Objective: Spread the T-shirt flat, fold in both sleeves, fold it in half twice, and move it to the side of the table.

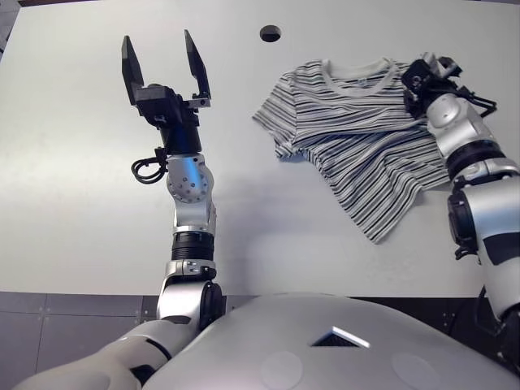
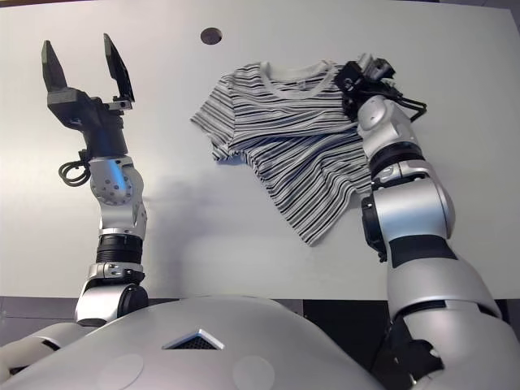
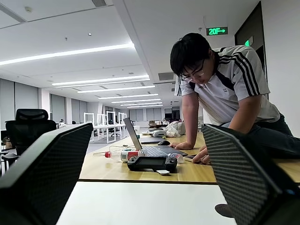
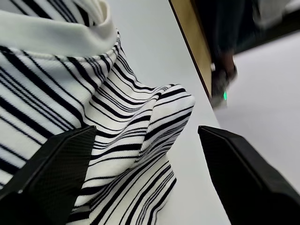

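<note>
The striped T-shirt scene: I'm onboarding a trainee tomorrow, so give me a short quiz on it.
1. True or false: the black-and-white striped fabric T-shirt lies spread flat on the white table.
2. The left gripper is: A) open, clear of the shirt; B) shut on a sleeve; C) shut on the collar.
3. Which gripper is at the T-shirt's shoulder?
Key: 1 false; 2 A; 3 right gripper.

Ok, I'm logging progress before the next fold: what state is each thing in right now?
T-shirt: rumpled, partly doubled over, not flat.
left tool: open, empty, over the table.
right tool: open, straddling bunched fabric beside the collar.
</note>
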Motion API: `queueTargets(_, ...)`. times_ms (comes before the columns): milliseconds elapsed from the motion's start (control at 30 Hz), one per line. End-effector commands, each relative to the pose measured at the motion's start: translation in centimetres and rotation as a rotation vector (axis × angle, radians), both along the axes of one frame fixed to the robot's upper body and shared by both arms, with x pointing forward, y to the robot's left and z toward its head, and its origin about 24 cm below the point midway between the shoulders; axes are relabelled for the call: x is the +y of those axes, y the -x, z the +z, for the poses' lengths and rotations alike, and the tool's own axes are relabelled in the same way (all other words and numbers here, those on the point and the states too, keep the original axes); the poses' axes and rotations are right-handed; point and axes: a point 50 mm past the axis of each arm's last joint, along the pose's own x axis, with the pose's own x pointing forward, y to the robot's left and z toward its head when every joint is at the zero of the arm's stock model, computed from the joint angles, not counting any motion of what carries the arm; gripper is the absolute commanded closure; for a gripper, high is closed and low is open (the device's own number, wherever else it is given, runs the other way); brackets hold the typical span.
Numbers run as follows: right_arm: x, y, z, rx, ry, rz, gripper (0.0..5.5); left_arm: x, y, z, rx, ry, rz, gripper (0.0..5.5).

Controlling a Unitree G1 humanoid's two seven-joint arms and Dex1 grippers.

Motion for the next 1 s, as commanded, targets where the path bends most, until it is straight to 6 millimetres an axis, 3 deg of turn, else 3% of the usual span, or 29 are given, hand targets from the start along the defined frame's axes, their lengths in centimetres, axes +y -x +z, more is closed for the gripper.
queueTargets(33,-0.4,1.4,-2.1,0.053,-0.094,-0.113,1.48,0.1,-0.6,0.2,-0.001,-0.078,-0.026,1.18)
queueTargets(133,2.1,-0.7,0.2,-0.104,-0.203,-0.071,1.48,0.3,-0.7,-0.3,0.031,-0.162,-0.039,1.18)
queueTargets(267,2.5,-2.0,4.0,-0.403,-0.245,0.008,1.48,-0.7,-0.9,-1.6,0.118,-0.41,-0.148,1.18)
queueTargets(367,2.0,-0.2,6.4,-0.668,-0.251,0.172,1.48,-4.5,0.0,-2.2,0.098,-0.708,-0.427,1.18)
queueTargets(500,2.9,3.4,12.3,-0.967,-0.271,0.304,1.48,-10.3,1.7,-2.8,0.012,-1.026,-0.839,1.18)
queueTargets(567,3.4,4.6,15.6,-1.088,-0.241,0.33,1.48,-13.3,3.0,-3.4,-0.049,-1.149,-1.011,1.18)
queueTargets(633,4.1,5.0,17.6,-1.144,-0.202,0.354,1.48,-15.7,4.7,-3.6,-0.131,-1.226,-1.135,1.18)
queueTargets(767,4.0,4.9,19.2,-1.156,-0.128,0.343,1.48,-19.0,6.8,-4.5,-0.233,-1.395,-1.29,1.18)
queueTargets(1000,4.4,4.8,18.2,-1.1,-0.064,0.339,1.48,-21.1,5.8,-7.0,-0.187,-1.519,-1.262,1.18)
